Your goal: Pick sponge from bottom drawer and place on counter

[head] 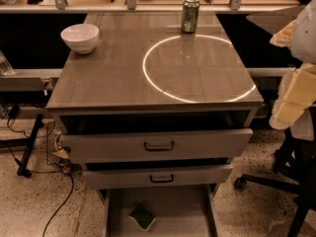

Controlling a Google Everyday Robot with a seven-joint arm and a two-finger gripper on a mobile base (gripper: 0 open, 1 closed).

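- Camera view, the object: sponge (142,216) lies flat in the open bottom drawer (183,212), left of centre and toward the front, turned at an angle; dark green scrub face up, pale yellow foam showing along its near edge
- Handling, by my judgement: light and soft; it will squash under a pinch instead of slipping; not fragile; the rough green face should give grip
- Where to hold: across the short width, one side on each long edge; it sits low on the tray floor, so the approach likely has to come from straight above, reaching well down
- Hand (294,100): pale yellow and white, at the right edge, well apart from the sponge and above drawer level; spread or pressed together, cannot tell; it carries nothing that shows
- Surface: desk (108,78) glossy grey-brown, flat; white circle (143,65) of lamp light reflected in it with bare space inside; green drink can (190,15) on the ring's far edge; white bowl (80,37) at the far left
- Room: two upper drawers with dark handles jut over the rear of the tray; speckled floor (29,201); cables at left; chair base (276,181) at right
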